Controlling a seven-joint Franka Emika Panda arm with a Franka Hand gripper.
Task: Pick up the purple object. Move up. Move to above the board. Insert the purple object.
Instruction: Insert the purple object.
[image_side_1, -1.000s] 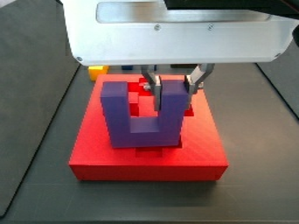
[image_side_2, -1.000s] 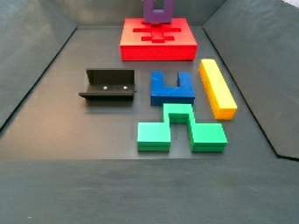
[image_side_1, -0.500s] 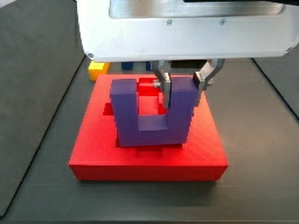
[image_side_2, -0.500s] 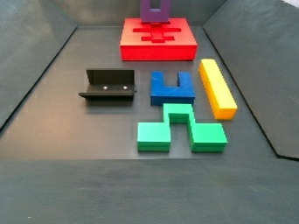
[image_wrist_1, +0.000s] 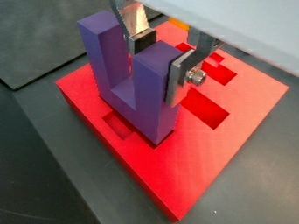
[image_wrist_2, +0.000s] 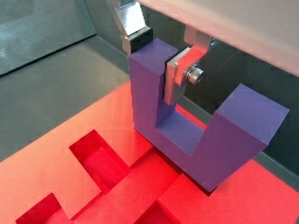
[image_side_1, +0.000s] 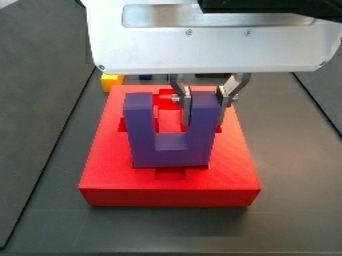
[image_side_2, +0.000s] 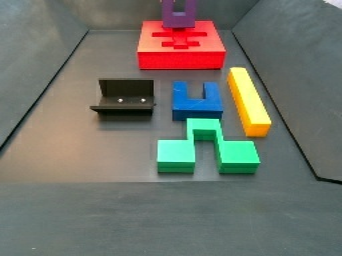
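The purple object (image_side_1: 167, 138) is a U-shaped block standing upright with its prongs up, near one edge of the board (image_side_1: 167, 180), a flat red slab with recessed cut-outs. My gripper (image_side_1: 203, 100) is shut on one prong, with a silver finger on each side, as both wrist views show (image_wrist_1: 158, 59) (image_wrist_2: 156, 59). The block's base (image_wrist_1: 142, 118) is down at the board's surface by a cut-out (image_wrist_1: 205, 103); I cannot tell whether it is seated. In a side view the purple object (image_side_2: 179, 12) stands on the board (image_side_2: 181, 52) at the far end, and the gripper is out of that frame.
Nearer than the board lie the dark fixture (image_side_2: 123, 98), a blue notched block (image_side_2: 198, 98), a yellow bar (image_side_2: 249, 100) and a green block (image_side_2: 203, 145). Dark sloping walls bound the grey floor on both sides.
The gripper and the purple object have shifted slightly to the right over the board in a side view. The loose pieces have not moved.
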